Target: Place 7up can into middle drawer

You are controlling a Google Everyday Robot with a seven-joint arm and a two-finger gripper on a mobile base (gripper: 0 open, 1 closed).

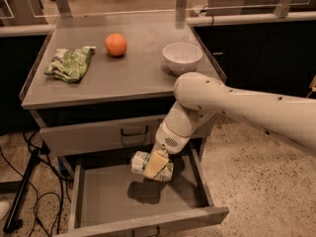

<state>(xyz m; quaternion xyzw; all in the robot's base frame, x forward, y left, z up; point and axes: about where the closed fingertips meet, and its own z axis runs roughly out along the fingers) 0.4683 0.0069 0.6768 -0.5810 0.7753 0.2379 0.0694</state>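
The 7up can (142, 163), pale silvery-white with green print, lies on its side in my gripper (154, 165). The gripper is shut on the can and holds it a little above the floor of the middle drawer (108, 199). The drawer is pulled out, a wide shallow grey tray with low side walls. The can's shadow falls on the drawer floor just below it. My white arm reaches in from the right and hangs down in front of the cabinet.
On the cabinet top (123, 78) lie a green-and-white snack bag (69, 63), an orange (116, 44) and a white bowl (182, 57). The shut top drawer front with a black loop handle (134, 131) is just above the open drawer. Cables (29, 191) lie on the floor at left.
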